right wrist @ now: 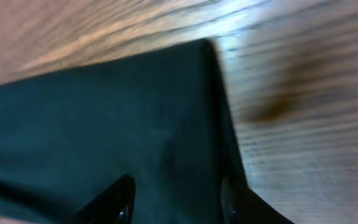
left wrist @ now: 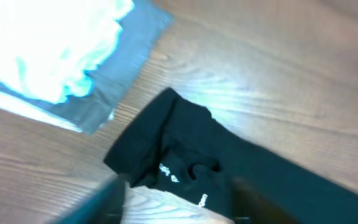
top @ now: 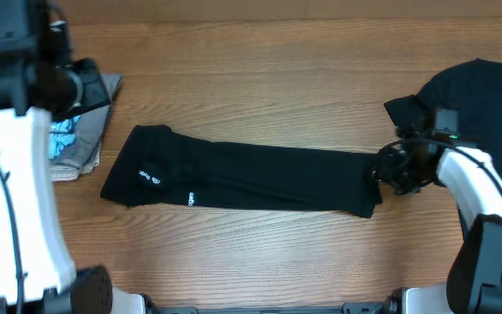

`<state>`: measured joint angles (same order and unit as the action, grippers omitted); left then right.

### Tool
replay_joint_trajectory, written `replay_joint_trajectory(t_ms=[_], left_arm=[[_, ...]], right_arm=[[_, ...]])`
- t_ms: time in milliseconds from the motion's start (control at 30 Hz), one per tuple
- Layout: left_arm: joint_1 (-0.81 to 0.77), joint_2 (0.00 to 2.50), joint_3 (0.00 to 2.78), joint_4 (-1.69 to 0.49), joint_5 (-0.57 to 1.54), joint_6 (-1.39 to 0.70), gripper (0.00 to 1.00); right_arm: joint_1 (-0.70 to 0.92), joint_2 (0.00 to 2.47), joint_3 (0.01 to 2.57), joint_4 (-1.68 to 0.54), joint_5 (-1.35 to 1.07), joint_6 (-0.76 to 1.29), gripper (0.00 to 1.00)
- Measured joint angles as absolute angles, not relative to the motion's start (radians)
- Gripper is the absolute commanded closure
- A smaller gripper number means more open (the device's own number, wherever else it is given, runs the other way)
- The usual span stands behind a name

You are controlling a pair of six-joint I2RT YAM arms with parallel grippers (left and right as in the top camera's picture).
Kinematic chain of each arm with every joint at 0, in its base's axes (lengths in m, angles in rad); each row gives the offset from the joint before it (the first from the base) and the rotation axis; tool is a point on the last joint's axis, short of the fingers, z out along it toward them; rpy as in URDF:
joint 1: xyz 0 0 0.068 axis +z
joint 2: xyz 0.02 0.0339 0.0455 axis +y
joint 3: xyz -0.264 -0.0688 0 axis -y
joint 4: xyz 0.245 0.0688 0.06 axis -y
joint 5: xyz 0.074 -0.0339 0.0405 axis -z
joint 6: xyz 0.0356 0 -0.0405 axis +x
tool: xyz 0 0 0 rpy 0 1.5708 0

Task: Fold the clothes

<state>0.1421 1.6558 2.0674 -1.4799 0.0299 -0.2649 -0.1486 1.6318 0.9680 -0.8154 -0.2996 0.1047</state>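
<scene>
Right hand half open over the black T-shirt (near its edge).

Left end effector raised, right end effector low, both parted

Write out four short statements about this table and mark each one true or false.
1. The black T-shirt lies folded into a long strip across the table. True.
2. A red towel lies at the left. False: a grey folded garment with a light blue print lies there.
3. The right hand is at the strip's right end. True.
4. The pile of black clothes sits at the overhead view's lower left. False: it is at the upper right.
</scene>
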Motion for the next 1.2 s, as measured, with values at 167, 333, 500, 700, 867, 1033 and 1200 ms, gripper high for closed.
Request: replay_joint_trajectory(t_ms=[167,333,500,700,867,1033,1200], left_arm=[[0.179,1.633,2.075,-1.503,0.033,-0.268,0.24],[0.179,1.66,2.067,-1.505,0.034,-0.268,0.16],[0.179,1.665,2.055,-1.511,0.037,-0.268,0.08],[0.179,1.668,2.054,-1.513,0.041,-0.271,0.0],[0.179,1.669,2.054,-1.513,0.041,-0.271,0.0],[0.179,1.669,2.054,-1.513,0.041,-0.271,0.0],[0.179,1.669,2.054,-1.513,0.041,-0.271,0.0]], right_arm=[[-0.033,1.654,0.93,-0.777,-0.118,0.146,0.47],[-0.016,1.694,0.922,-0.743,-0.014,0.177,0.46],[-0.015,1.712,0.922,-0.739,0.007,0.192,0.51],[-0.01,1.724,0.931,-0.741,-0.03,0.202,0.96],[-0.029,1.725,0.934,-0.744,-0.06,0.21,0.96],[-0.128,1.739,0.95,-0.771,-0.104,0.217,0.96],[-0.271,1.764,1.001,-0.844,-0.073,0.219,0.96]])
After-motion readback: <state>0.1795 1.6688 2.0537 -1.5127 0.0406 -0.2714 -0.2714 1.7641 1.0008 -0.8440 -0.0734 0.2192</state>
